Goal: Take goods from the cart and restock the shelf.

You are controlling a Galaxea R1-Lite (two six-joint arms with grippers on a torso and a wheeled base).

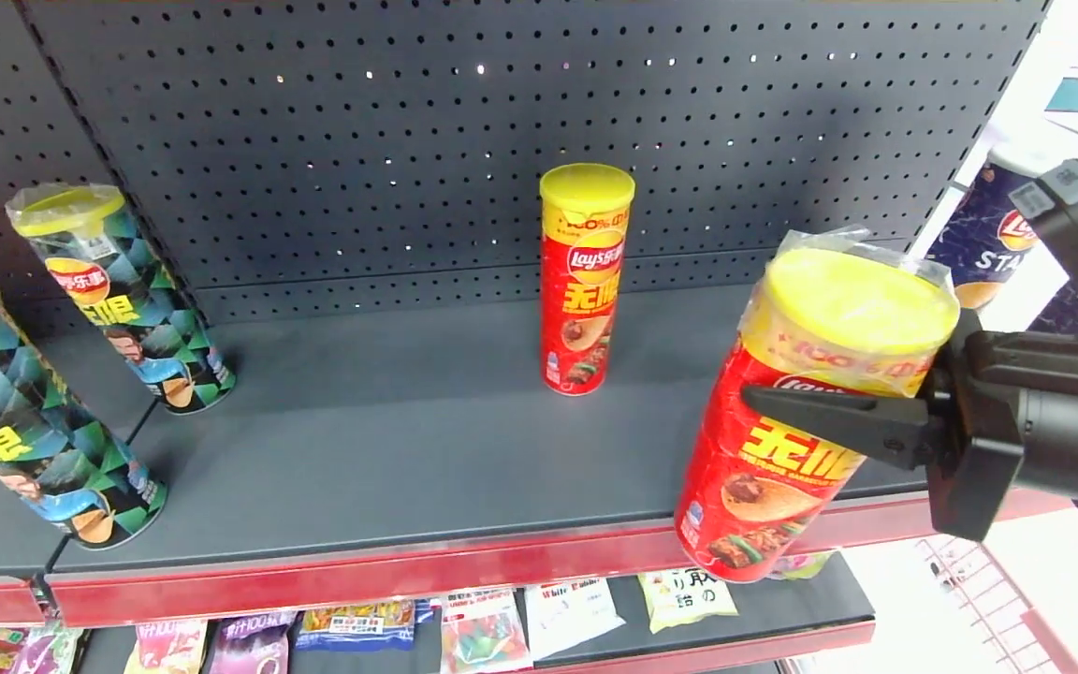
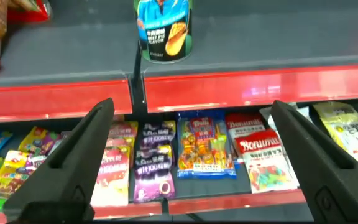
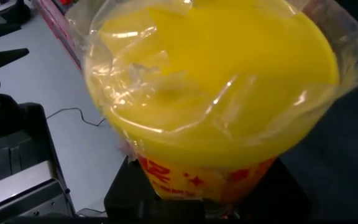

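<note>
The right gripper (image 1: 787, 374) is clamped on a tall red cardboard crisp tube with a yellow plastic lid (image 1: 778, 477). The gripper's far finger is hidden behind the tube. The left gripper (image 2: 191, 106) hangs with its fingers apart.

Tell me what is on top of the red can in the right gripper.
A yellow lid caps the red can, with clear plastic film wrapped over it. The can's contents are hidden beneath the lid.
</note>
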